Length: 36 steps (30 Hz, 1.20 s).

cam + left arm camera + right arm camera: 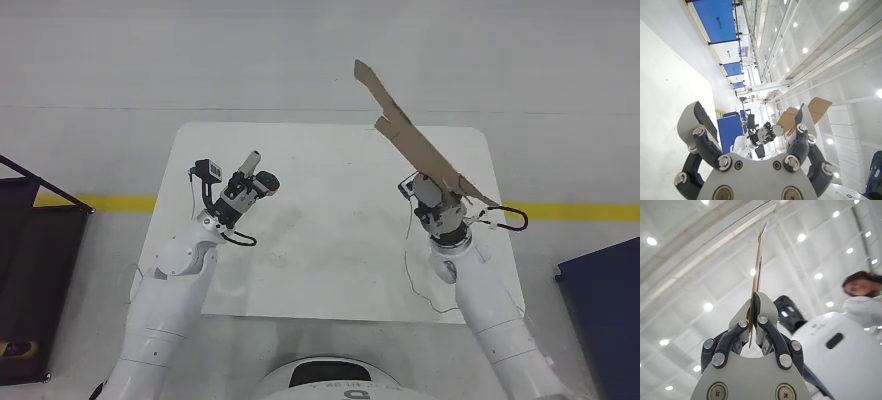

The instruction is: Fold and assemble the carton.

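Observation:
The carton (412, 137) is a flat, unfolded brown cardboard blank, held up in the air over the right side of the white table (330, 230) and slanting toward the far side. My right gripper (447, 192) is shut on its near end; in the right wrist view the carton (757, 270) stands edge-on, pinched between the pads at my right gripper (753, 302). My left gripper (253, 164) is raised over the table's left part, open and holding nothing. In the left wrist view my left gripper (750, 112) has wide-apart fingers, and the carton (789, 120) shows farther off.
A yellow floor line (100, 202) runs past both sides of the table. A dark rack (30, 260) stands on the floor at the left, and a blue panel (605, 300) at the right. Blue partition screens (717, 20) line the hall.

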Available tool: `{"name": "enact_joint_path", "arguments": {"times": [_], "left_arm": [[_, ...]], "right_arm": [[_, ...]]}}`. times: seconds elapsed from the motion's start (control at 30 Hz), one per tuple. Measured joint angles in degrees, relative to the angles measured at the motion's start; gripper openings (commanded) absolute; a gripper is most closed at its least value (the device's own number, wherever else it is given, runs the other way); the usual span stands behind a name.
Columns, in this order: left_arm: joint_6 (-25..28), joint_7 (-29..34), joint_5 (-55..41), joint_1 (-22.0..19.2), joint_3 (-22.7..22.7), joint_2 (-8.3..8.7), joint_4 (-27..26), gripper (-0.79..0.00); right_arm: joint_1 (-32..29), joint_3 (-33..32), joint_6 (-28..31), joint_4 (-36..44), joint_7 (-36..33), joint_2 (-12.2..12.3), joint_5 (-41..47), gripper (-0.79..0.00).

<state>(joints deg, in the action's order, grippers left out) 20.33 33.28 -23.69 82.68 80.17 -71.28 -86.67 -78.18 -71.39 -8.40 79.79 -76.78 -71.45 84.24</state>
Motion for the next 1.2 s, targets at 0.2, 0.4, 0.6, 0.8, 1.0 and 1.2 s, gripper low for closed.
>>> {"name": "enact_joint_path", "arguments": {"times": [0.2,0.4,0.6,0.8,1.0,1.2], "left_arm": [[0.0,0.0,0.0,0.0,0.0,0.0,0.0,0.0],[0.0,0.0,0.0,0.0,0.0,0.0,0.0,0.0],[0.0,0.0,0.0,0.0,0.0,0.0,0.0,0.0],[0.0,0.0,0.0,0.0,0.0,0.0,0.0,0.0],[0.0,0.0,0.0,0.0,0.0,0.0,0.0,0.0],[0.0,0.0,0.0,0.0,0.0,0.0,0.0,0.0]], "right_arm": [[0.63,-3.04,21.07,0.44,1.48,0.14,-15.08,-0.785],[0.09,-5.98,44.91,3.84,8.97,0.22,-35.35,-0.785],[-1.84,-8.43,60.66,6.88,24.76,0.55,-60.67,-0.785],[-2.57,-9.78,66.5,7.48,35.49,0.07,-77.17,-0.785],[-3.38,-9.94,66.4,8.04,40.82,0.0,-81.37,-0.785],[-2.94,-4.6,54.07,5.55,36.93,0.16,-60.21,-0.785]]}}
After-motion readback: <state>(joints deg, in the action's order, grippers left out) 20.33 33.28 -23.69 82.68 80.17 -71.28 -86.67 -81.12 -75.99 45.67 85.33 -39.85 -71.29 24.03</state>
